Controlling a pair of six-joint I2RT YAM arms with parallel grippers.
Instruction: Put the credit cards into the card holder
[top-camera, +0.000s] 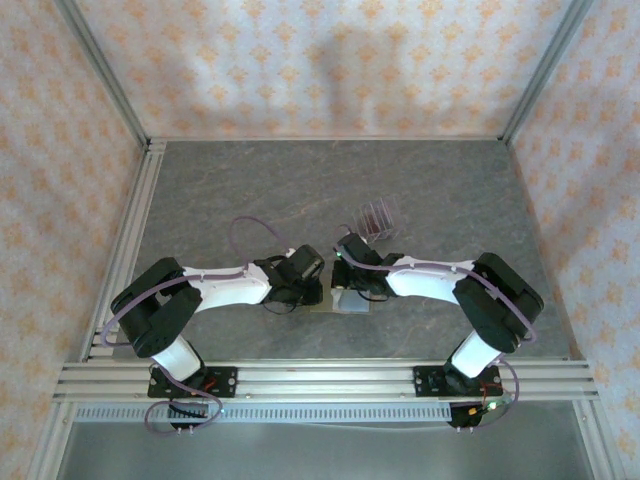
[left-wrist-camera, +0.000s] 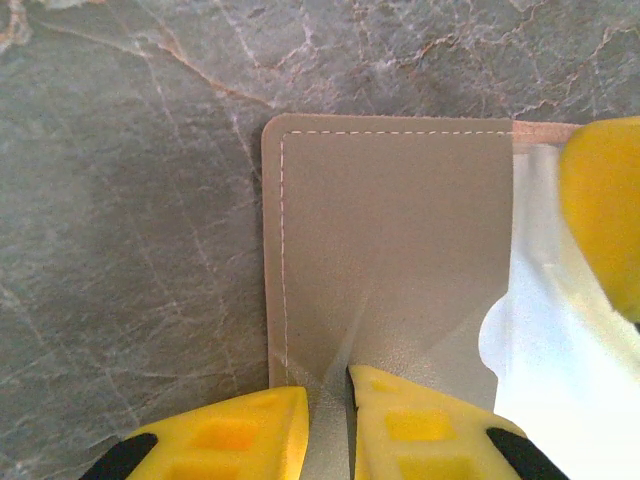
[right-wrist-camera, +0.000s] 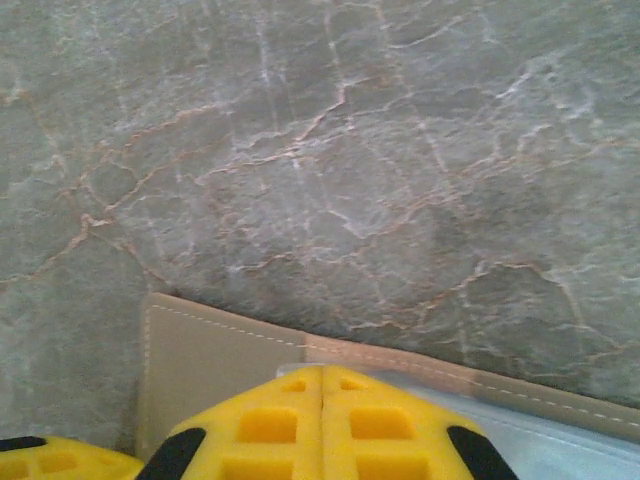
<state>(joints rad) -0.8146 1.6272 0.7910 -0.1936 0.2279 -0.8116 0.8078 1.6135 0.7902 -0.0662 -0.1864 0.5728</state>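
Observation:
The card holder lies open on the table, grey-tan inside up, with a shiny clear pocket on its right half. My left gripper is shut on a raised fold of the holder's inner panel near its lower edge. My right gripper is shut with nothing between its fingers, its tip over the edge of the clear pocket. From above, both grippers, left and right, meet over the card holder. The maroon credit cards stand in a clear slotted stand behind them.
The clear stand sits just beyond the right gripper. Patterned walls and aluminium rails enclose the marble table. One yellow finger of the right gripper shows at the right edge of the left wrist view.

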